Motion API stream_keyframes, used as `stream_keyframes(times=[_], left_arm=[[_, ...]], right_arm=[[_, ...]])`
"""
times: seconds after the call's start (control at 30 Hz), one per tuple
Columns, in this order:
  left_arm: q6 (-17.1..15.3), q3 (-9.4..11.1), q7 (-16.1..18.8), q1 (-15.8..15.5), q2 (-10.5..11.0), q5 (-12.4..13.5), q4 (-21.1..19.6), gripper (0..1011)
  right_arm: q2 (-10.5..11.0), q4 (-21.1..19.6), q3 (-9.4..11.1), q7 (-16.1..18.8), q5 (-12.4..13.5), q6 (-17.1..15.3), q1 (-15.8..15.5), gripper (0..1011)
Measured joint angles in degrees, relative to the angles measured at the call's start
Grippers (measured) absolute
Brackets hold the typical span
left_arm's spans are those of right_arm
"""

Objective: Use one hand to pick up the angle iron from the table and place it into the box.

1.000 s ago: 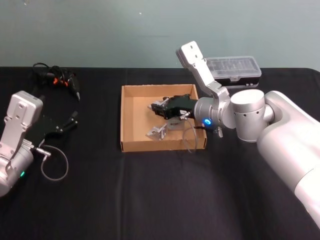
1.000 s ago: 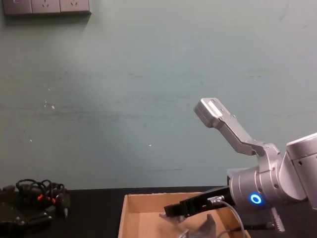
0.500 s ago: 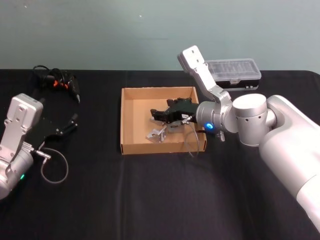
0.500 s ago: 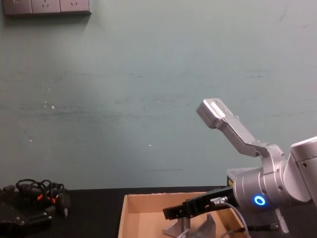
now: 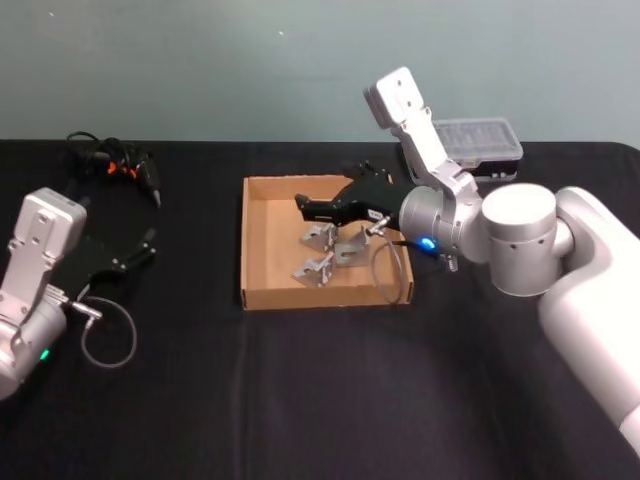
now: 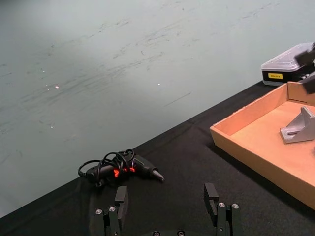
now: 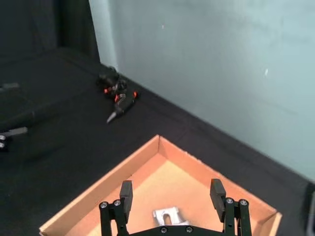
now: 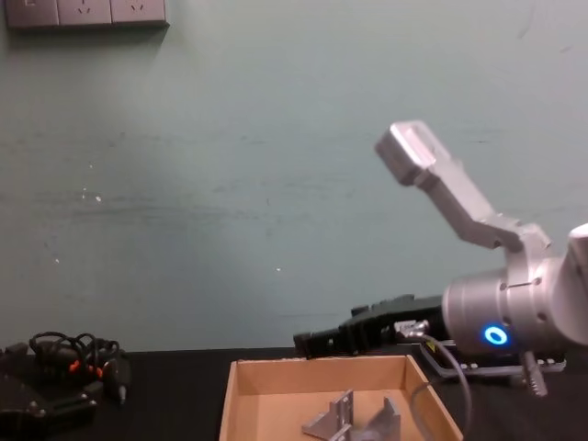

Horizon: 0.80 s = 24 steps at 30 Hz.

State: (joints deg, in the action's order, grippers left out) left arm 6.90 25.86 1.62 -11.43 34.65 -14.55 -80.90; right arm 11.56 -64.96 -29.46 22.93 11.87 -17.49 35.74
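Jaws spread, right hand [image 7: 172,202] hovers above the box [image 7: 98,194] — angle iron [image 8: 333,418] inside.

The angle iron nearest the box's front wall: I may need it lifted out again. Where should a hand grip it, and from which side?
Probably from above. The front angle iron lies inside the box, whose low walls block a sideways approach. Close the fingers across its raised flange, the part standing clear of the floor. The right hand, open above the box, is nearest.
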Motion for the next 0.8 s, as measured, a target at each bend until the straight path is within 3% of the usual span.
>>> stream_keyframes(times=[0.17, 0.27, 0.4, 0.6, 0.8], left_arm=[[0.00, 0.00, 0.00, 0.00, 0.00, 0.00, 0.00, 1011], [0.00, 0.00, 0.00, 0.00, 0.00, 0.00, 0.00, 1011], [0.00, 0.00, 0.00, 0.00, 0.00, 0.00, 0.00, 1011], [0.00, 0.00, 0.00, 0.00, 0.00, 0.00, 0.00, 1011], [0.00, 0.00, 0.00, 0.00, 0.00, 0.00, 0.00, 1011]], right_arm=[[2.29, -7.63, 1.31, -2.31, -1.10, 1.18, -4.29, 1004], [4.27, -13.55, 3.27, -5.12, -2.03, 3.03, -8.75, 1004], [6.56, -18.55, 5.48, -7.83, -3.31, 5.16, -13.49, 1004], [9.23, -23.28, 9.04, -10.42, -4.28, 8.30, -19.79, 1004], [10.40, -25.10, 12.26, -11.76, -4.23, 11.97, -24.57, 1004]])
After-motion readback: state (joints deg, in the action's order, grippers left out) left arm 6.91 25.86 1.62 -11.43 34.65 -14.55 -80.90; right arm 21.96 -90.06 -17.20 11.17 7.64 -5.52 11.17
